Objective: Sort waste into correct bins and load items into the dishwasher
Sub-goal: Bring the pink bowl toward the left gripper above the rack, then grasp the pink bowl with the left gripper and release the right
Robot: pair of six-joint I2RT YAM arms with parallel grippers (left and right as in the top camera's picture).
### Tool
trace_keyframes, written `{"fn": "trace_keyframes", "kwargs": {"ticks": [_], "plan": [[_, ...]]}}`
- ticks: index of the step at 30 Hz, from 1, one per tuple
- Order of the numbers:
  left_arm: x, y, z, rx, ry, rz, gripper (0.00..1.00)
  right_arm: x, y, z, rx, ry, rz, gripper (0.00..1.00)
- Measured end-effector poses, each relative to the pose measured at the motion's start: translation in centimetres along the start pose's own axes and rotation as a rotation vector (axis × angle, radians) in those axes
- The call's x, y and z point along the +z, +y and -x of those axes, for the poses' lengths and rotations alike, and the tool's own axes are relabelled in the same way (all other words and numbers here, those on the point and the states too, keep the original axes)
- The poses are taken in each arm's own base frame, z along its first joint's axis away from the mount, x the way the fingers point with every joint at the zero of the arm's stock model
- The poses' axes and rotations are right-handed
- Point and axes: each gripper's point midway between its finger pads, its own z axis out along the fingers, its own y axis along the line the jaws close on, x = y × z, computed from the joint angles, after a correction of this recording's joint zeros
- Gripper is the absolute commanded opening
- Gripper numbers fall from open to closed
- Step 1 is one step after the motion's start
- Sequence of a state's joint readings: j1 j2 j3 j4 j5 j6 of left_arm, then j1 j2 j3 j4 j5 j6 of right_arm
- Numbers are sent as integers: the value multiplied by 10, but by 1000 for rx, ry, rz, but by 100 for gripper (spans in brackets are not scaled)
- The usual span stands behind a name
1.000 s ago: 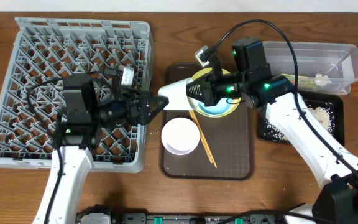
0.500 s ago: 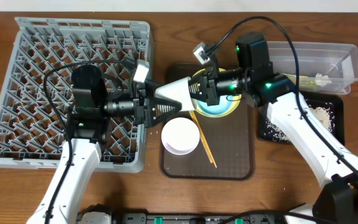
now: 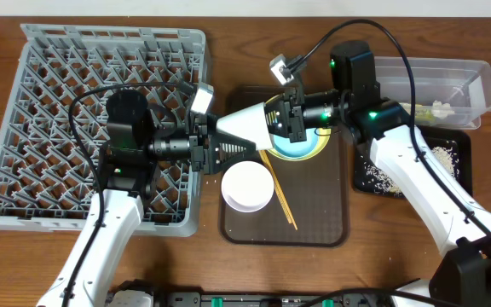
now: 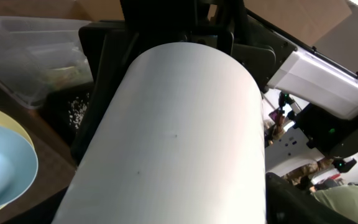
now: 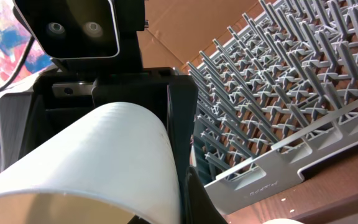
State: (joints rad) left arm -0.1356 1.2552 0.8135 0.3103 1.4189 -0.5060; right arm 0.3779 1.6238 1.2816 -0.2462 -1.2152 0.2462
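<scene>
While the right gripper [image 3: 289, 122] clasps the small white cup [image 3: 247, 124] aloft beside the dish rack [image 3: 58, 102], axis nine-to-three, the left gripper [image 3: 228, 140] straddles its wide rim from three o'clock: clamped or not, can't tell.

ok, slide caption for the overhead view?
Right hand grips the white cup by its narrow end; left hand brackets the wide end, above the brown tray, beside the dish rack.
</scene>
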Motion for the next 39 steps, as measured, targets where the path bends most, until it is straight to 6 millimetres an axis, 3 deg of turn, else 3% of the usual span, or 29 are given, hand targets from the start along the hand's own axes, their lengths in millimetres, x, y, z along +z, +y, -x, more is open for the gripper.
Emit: {"fn": "trace_keyframes", "kwargs": {"ticks": [3, 24, 27, 29, 39], "plan": [[0, -1, 1, 6, -2, -3, 76, -1, 0, -1, 13, 3, 5, 1], [-6, 6, 8, 24, -31, 23, 76, -22, -9, -4, 114, -6, -7, 1], [-6, 6, 9, 24, -33, 25, 77, -22, -9, -4, 114, -8, -8, 1], [-6, 6, 9, 25, -34, 27, 83, -22, -9, -4, 114, -8, -10, 1], [-2, 6, 9, 23, -34, 31, 83, -23, -12, -4, 114, -12, -27, 1]]}}
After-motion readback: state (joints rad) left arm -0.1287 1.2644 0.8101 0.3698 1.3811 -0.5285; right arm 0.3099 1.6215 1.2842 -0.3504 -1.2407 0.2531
